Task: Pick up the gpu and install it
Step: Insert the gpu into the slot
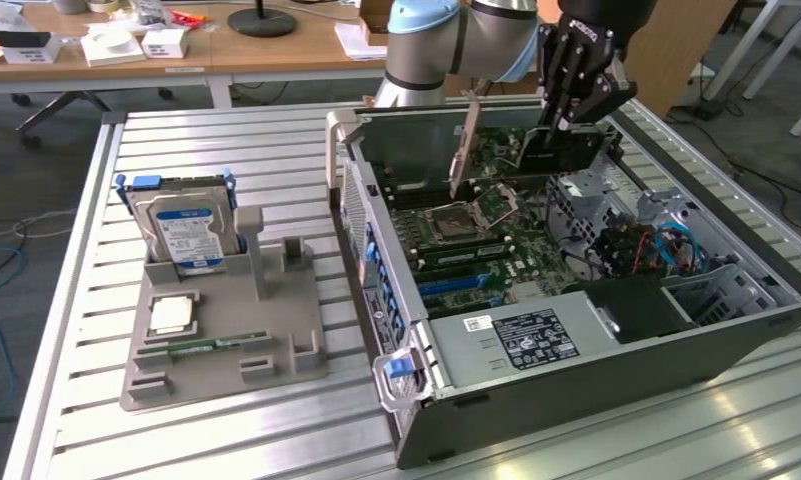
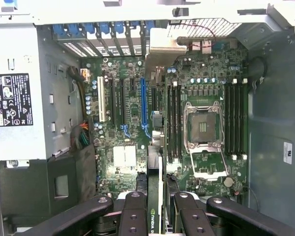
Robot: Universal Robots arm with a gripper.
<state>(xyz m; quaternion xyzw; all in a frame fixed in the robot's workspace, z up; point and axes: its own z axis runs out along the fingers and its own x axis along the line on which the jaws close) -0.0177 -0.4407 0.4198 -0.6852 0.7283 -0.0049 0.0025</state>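
The gripper (image 1: pixel 564 118) is pinching the gpu (image 1: pixel 558 155) by its upper edge, with the fingers (image 2: pixel 135 214) pressing on its two flat faces. The card is hanging on edge above the open case (image 1: pixel 600 390), over the far part of the motherboard (image 1: pixel 494 245), and is not yet touching it. Holding it this way is probably meant to keep its lower edge pointing down at the board. In the wrist view the card is showing as a thin blade running roughly parallel to the long blue slot (image 2: pixel 143 105). I cannot tell whether it is lining up exactly with any slot.

The card is thin, rigid and black-faced. A slim bracket (image 1: pixel 464 145) of bright sheet metal is hanging at its end toward the exterior view's left. The case is lying on its side with the panel off, so the green board and the square metal socket (image 2: pixel 203 125) are facing upward and reachable from above.

On the exterior view's left, well apart from the case, a grey moulded holder (image 1: pixel 287 345) is sitting on the ribbed aluminium table (image 1: pixel 240 150). It is propping a silver drive (image 1: pixel 187 232) with a blue-white label upright, and a slim green RAM stick (image 1: pixel 220 345) is lying in its near part.
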